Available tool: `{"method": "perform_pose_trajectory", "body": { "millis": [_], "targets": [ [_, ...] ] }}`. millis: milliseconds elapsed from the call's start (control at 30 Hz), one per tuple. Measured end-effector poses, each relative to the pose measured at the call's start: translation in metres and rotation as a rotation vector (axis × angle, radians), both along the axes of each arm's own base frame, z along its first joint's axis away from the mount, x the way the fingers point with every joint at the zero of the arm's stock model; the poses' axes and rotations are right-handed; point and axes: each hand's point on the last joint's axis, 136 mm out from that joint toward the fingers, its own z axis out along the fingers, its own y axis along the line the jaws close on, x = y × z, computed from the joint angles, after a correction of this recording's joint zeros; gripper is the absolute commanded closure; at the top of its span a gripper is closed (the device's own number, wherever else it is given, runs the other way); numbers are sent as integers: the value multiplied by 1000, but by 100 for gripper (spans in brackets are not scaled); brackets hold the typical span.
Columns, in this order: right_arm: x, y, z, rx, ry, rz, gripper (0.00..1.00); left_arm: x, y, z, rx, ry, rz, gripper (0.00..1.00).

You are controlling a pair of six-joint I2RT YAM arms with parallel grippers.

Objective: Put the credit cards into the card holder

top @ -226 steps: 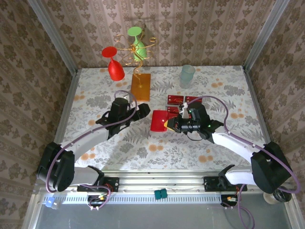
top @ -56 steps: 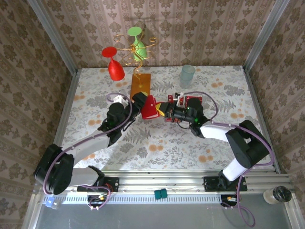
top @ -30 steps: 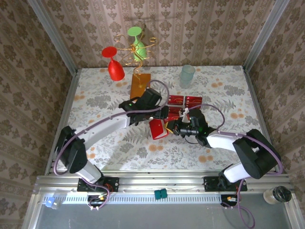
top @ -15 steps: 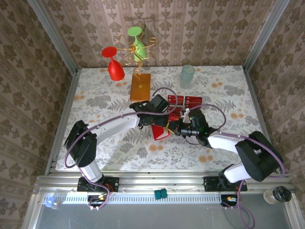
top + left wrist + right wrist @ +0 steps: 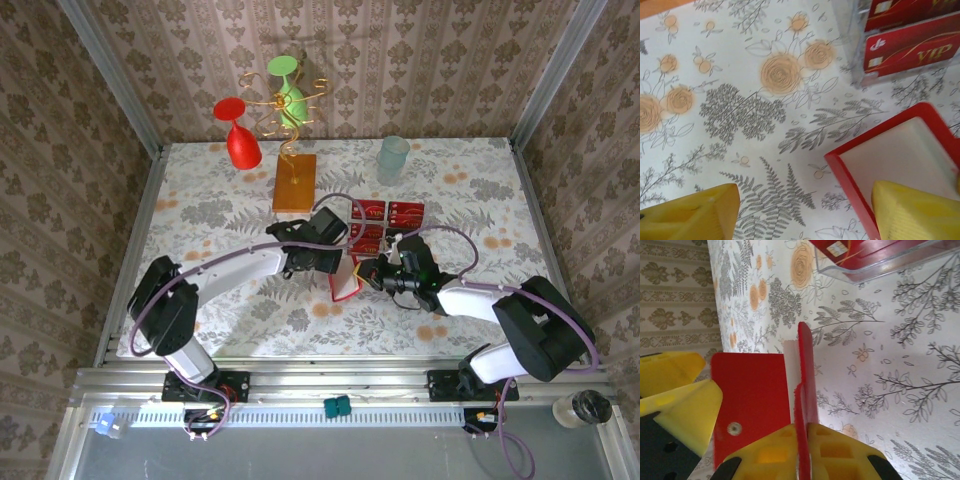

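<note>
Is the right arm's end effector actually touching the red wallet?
Touching. In the right wrist view, the right end effector is clamped on the edge of a flap of the wallet, with no gap on either side.

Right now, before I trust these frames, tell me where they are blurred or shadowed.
Top view: even light, soft arm shadows on the floral tablecloth. Left wrist view: near yellow fingers are soft, the red gold-lettered cards sharp. Right wrist view: the plain red folding wallet is crisp, fuzzy nearest the lens.
</note>
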Motion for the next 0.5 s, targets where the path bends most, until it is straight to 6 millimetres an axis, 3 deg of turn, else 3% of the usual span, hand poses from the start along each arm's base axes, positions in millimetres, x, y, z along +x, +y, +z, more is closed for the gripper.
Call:
{"method": "perform_pose_trajectory", "body": {
  "millis": [300, 500],
  "targets": [
    [-1, -9, -10, -21, 13, -50, 100, -14, 23, -34, 55, 43, 9, 31],
    [-5, -17, -25, -34, 25, -95, 100, -12, 27, -49, 74, 46, 18, 32]
  ]
}}
